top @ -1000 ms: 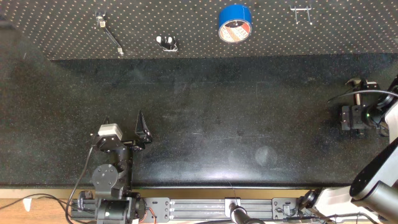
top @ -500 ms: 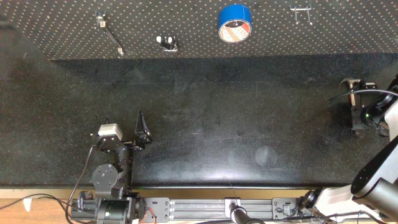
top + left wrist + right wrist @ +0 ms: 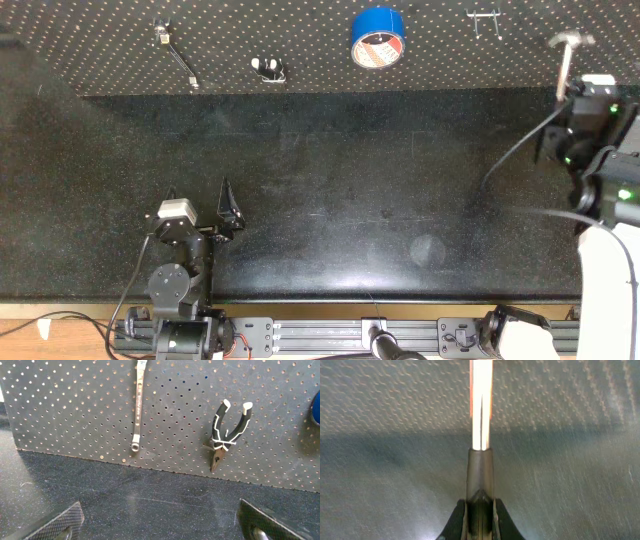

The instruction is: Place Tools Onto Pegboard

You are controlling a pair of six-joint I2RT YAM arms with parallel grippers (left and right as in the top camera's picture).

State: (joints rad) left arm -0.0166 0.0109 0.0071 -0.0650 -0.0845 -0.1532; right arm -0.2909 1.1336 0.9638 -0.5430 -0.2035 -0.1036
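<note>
Hammer [image 3: 564,58] in grip of right end effector [image 3: 480,519], head toward pegboard [image 3: 300,30].

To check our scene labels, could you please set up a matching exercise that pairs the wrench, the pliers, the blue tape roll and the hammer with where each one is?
Things:
1. wrench
2. pliers
3. blue tape roll
4. hammer

Places:
a. held in the right gripper
b. on the pegboard, between wrench and tape roll
c. on the pegboard, nearest the left arm's side
d. on the pegboard, between pliers and the empty hook

Pairs: 1-c, 2-b, 3-d, 4-a
</note>
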